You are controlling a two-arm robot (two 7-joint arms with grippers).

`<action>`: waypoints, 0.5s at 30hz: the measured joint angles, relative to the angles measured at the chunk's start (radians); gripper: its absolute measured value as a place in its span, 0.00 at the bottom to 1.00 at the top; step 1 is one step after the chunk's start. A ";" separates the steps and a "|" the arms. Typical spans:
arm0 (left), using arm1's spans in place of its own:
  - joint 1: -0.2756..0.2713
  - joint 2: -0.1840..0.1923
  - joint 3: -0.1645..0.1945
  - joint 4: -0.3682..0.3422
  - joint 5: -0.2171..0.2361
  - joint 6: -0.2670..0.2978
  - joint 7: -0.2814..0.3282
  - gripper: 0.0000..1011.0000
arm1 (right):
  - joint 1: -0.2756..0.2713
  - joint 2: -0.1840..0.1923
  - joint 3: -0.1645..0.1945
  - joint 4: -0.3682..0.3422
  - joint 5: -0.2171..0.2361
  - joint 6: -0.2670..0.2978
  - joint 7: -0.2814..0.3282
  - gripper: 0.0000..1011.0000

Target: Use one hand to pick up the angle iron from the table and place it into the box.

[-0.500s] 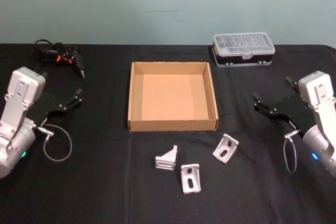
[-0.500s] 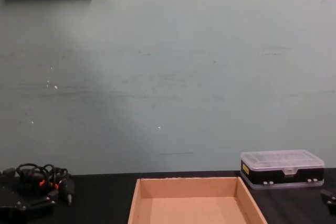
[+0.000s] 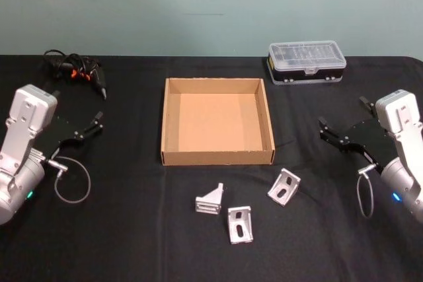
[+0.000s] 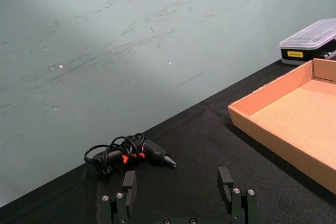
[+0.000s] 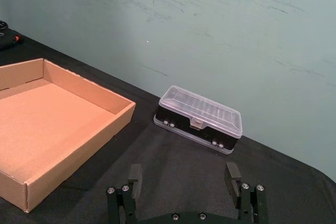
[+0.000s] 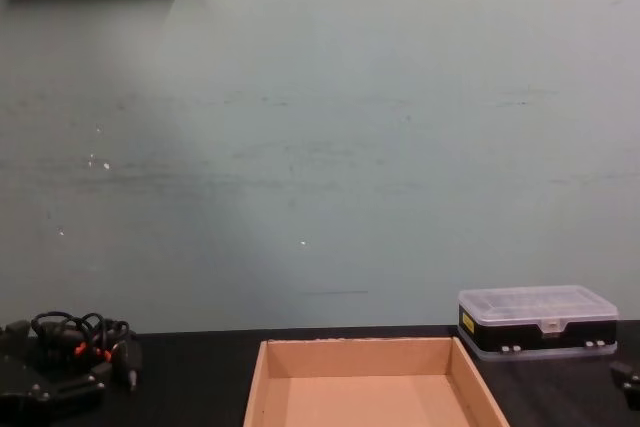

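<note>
Three silver angle irons lie on the black table [image 3: 132, 229] in front of the box: one on the left [image 3: 210, 199], one in the middle [image 3: 240, 224], one on the right [image 3: 284, 186]. The tan cardboard box [image 3: 217, 157] stands empty at the table's centre, and its wall also shows in the wrist views [image 4: 273, 129] [image 5: 68, 156] and the chest view [image 6: 368, 346]. My left gripper [image 3: 77, 106] hovers open at the left, well away from the irons. My right gripper [image 3: 343, 113] hovers open at the right. Both hold nothing [image 4: 177, 180] [image 5: 183, 173].
A black case with a clear lid [image 3: 307, 61] [image 5: 199, 119] sits behind the box to the right. A black tool with orange marks and a coiled cable [image 3: 76, 70] [image 4: 128, 153] lies at the back left. A grey-green wall rises behind the table.
</note>
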 joint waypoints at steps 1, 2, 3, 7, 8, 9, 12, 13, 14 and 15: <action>0.000 0.000 0.000 0.000 0.000 0.000 0.000 1.00 | 0.000 0.000 0.000 0.000 0.000 0.000 0.000 0.99; 0.000 0.000 0.000 0.000 0.000 0.000 0.000 1.00 | 0.000 0.000 0.000 0.000 0.000 0.000 0.000 0.99; 0.000 0.000 0.000 0.000 0.000 0.000 0.000 1.00 | 0.000 0.000 0.000 0.000 0.000 0.000 0.000 0.99; 0.000 0.000 0.000 0.000 0.000 0.000 0.000 1.00 | 0.000 0.000 0.000 0.000 0.000 0.000 0.000 0.99; 0.000 0.000 0.000 0.000 0.000 0.000 0.000 1.00 | 0.000 0.000 0.000 0.000 0.000 0.000 0.000 0.99; 0.000 0.000 0.000 0.000 0.000 0.000 0.000 1.00 | 0.000 0.000 0.000 0.000 0.000 0.000 0.000 0.99; 0.000 0.000 0.000 0.000 0.000 0.000 0.000 1.00 | 0.000 0.000 0.000 0.000 0.000 0.000 0.000 0.99; 0.000 0.000 0.000 0.000 0.000 0.000 0.000 1.00 | 0.000 0.000 0.000 0.000 0.000 0.000 0.000 0.99; 0.000 0.000 0.000 0.000 0.000 0.000 0.000 1.00 | 0.000 0.000 0.000 0.000 0.000 0.000 0.000 0.99; 0.000 0.000 0.000 0.000 0.000 0.000 0.000 1.00 | 0.000 0.000 0.000 0.000 0.000 0.000 0.000 0.99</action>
